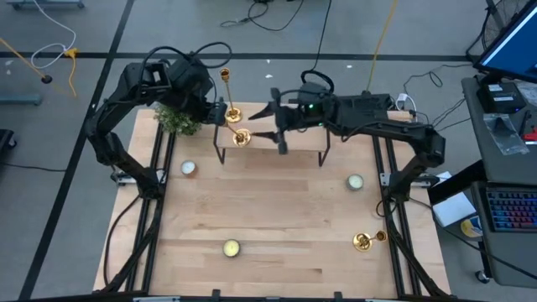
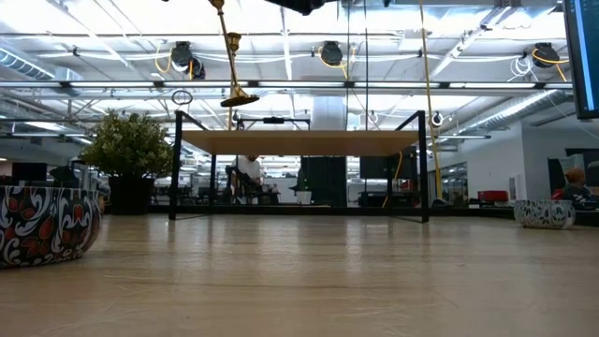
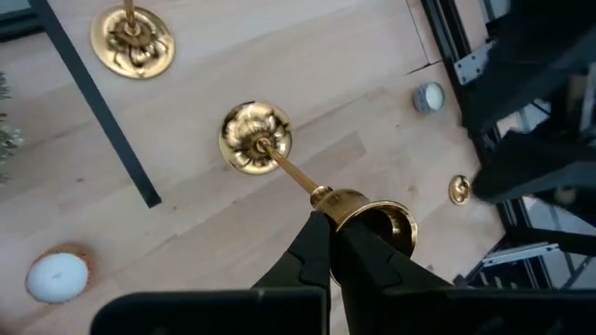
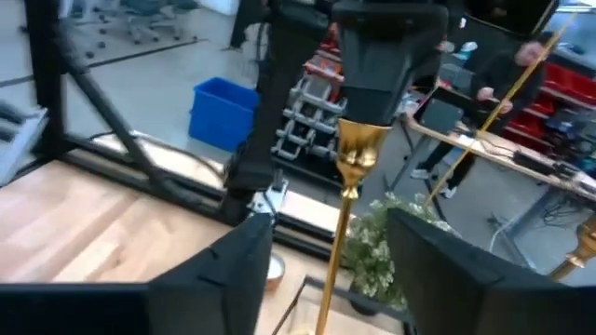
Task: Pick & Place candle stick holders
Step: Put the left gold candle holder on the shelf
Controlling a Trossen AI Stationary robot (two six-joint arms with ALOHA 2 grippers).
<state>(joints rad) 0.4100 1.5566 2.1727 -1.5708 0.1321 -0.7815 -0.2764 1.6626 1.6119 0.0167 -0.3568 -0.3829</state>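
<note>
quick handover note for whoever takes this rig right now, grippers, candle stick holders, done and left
Left gripper: shut on a candlestick, held above the small raised shelf at the table's far side.
Right gripper: open, fingers either side of the same stem, not gripping.
Second candlestick stands on the shelf.
Third candlestick stands near the table's front right.
Left: set down the held one, fetch the third.

candle stick holders point(image 3: 255, 138): shiny gold
plant point(image 1: 178, 121): green
table point(image 1: 277, 218): light wood
bowl point(image 2: 47, 223): red, black, white swirls
bin point(image 4: 223, 112): blue
</note>
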